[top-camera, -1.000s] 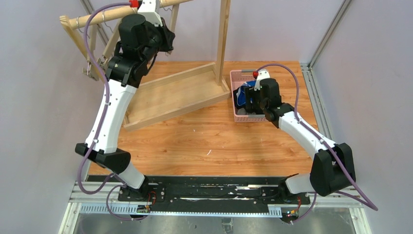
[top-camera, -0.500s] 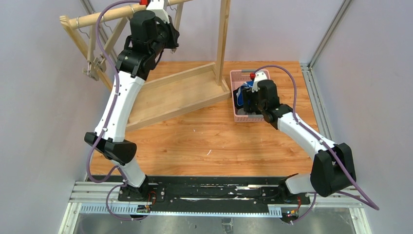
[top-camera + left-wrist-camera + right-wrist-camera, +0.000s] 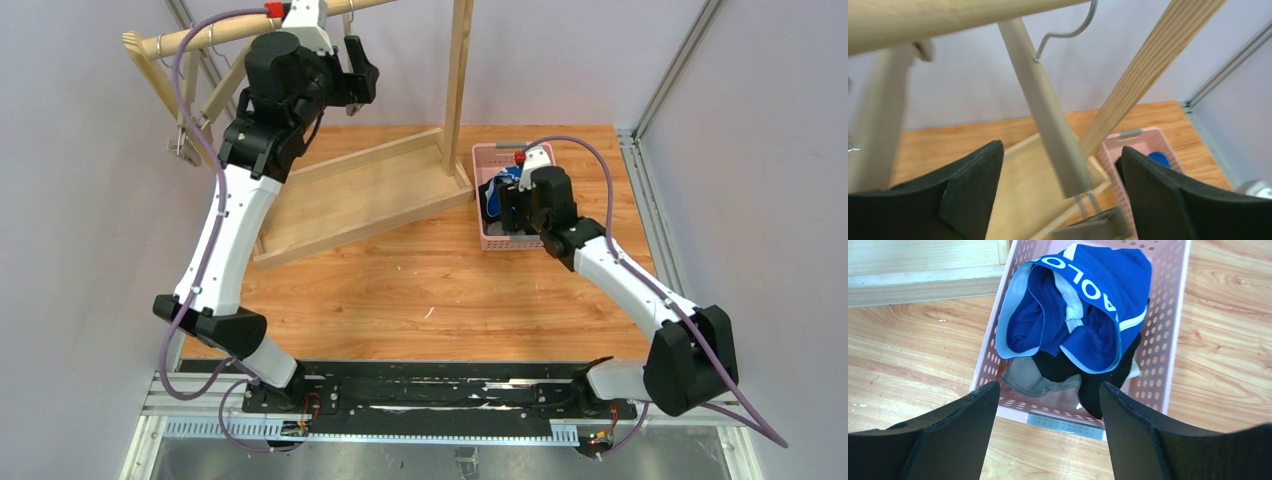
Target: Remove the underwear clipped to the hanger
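While the right gripper [image 3: 1045, 392] hovers, underwear [image 3: 1083, 305] directly beneath it.

Three underwear [image 3: 1083, 300], one basket [image 3: 1168, 335].

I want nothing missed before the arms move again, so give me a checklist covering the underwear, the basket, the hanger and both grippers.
1. Bright blue cloth underwear with white lettering lies in the pink perforated plastic basket: ok.
2. Plain black cloth underwear in the basket: ok.
3. Plain grey cloth underwear in the basket: ok.
4. Right gripper open, empty: ok.
5. Left gripper open, empty: ok.
6. Pale wire-hooked hanger, every clip bare: cannot tell.
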